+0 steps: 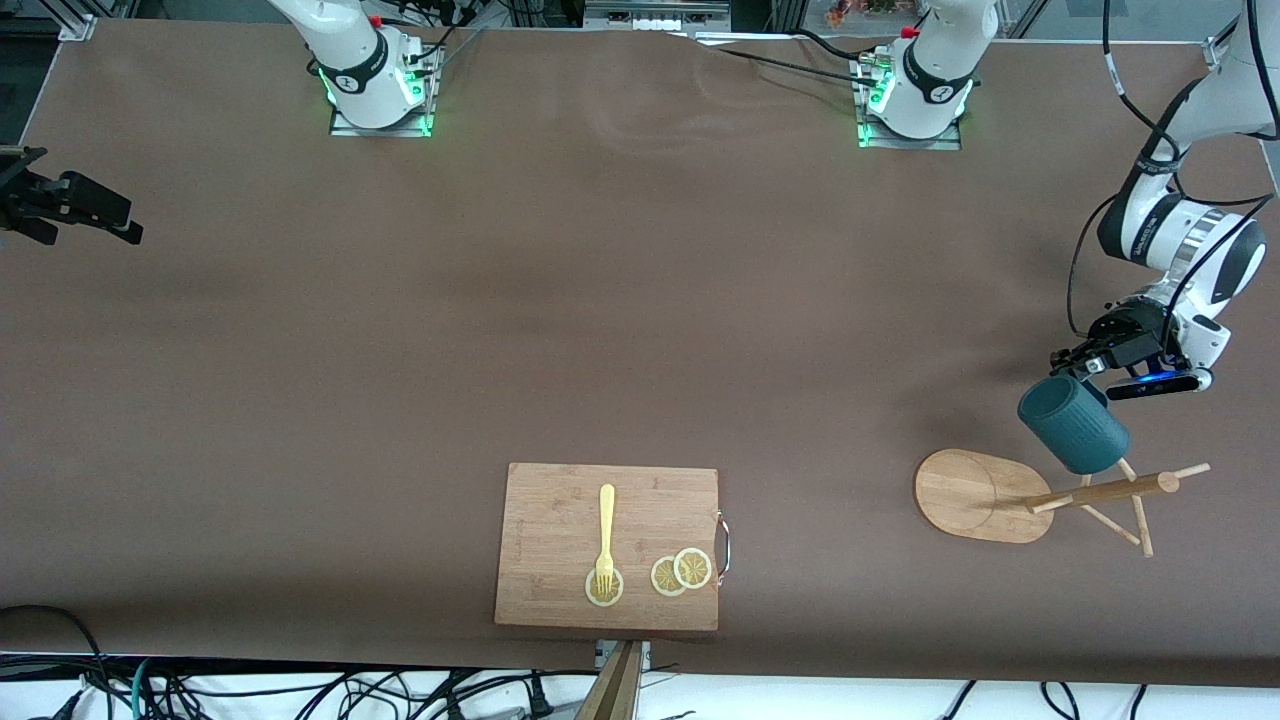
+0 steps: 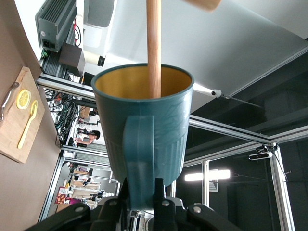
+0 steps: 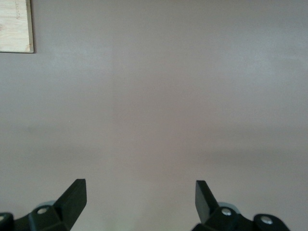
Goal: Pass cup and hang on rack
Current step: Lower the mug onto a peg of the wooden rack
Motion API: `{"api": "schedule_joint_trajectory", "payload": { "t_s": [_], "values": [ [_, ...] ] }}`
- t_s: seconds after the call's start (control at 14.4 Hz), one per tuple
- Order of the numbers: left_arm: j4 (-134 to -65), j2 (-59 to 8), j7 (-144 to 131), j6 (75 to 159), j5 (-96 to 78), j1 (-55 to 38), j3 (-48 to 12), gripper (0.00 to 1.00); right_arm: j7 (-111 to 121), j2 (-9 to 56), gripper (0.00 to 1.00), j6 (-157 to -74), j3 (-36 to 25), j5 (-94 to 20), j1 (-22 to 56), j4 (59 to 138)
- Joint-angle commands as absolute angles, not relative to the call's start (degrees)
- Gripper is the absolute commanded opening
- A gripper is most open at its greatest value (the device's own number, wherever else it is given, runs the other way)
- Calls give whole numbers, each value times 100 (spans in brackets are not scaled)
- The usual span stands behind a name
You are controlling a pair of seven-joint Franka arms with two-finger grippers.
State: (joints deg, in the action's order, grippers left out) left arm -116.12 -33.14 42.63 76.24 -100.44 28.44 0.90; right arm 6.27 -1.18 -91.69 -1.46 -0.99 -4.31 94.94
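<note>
My left gripper (image 1: 1085,365) is shut on the handle of the dark teal cup (image 1: 1075,425) and holds it tilted in the air over the rack (image 1: 985,495), against its upper pegs. The rack stands at the left arm's end of the table, with its oval base, post (image 1: 1100,492) and thin pegs. In the left wrist view my left gripper (image 2: 142,195) clamps the handle of the cup (image 2: 144,125), and a wooden peg (image 2: 154,48) reaches into its yellowish mouth. My right gripper (image 3: 141,192) is open and empty over bare table, at the right arm's end (image 1: 125,225).
A wooden cutting board (image 1: 607,545) lies near the front edge, with a yellow fork (image 1: 605,535) and lemon slices (image 1: 680,572) on it. It also shows in the left wrist view (image 2: 19,120) and its corner in the right wrist view (image 3: 14,24).
</note>
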Motion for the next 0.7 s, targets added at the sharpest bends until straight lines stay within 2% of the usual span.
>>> {"api": "schedule_joint_trajectory", "payload": {
  "t_s": [0.0, 0.49, 0.56, 0.63],
  "values": [
    [-11242, -3612, 4140, 7445, -10169, 2927, 123, 0, 589, -88, 100, -9079, -123, -185, -448, 9378],
    [-11092, -3999, 4140, 7295, -10397, 2927, 176, 0, 589, -88, 100, -9079, -114, -185, -439, 9378],
    [-11031, -4016, 4140, 7286, -10397, 2927, 193, 5, 580, -88, 100, -9079, -114, -193, -439, 9378],
    [-11004, -4043, 4140, 7243, -10397, 2927, 211, 17, 589, -88, 100, -9079, -114, -193, -439, 9378]
  ]
}}
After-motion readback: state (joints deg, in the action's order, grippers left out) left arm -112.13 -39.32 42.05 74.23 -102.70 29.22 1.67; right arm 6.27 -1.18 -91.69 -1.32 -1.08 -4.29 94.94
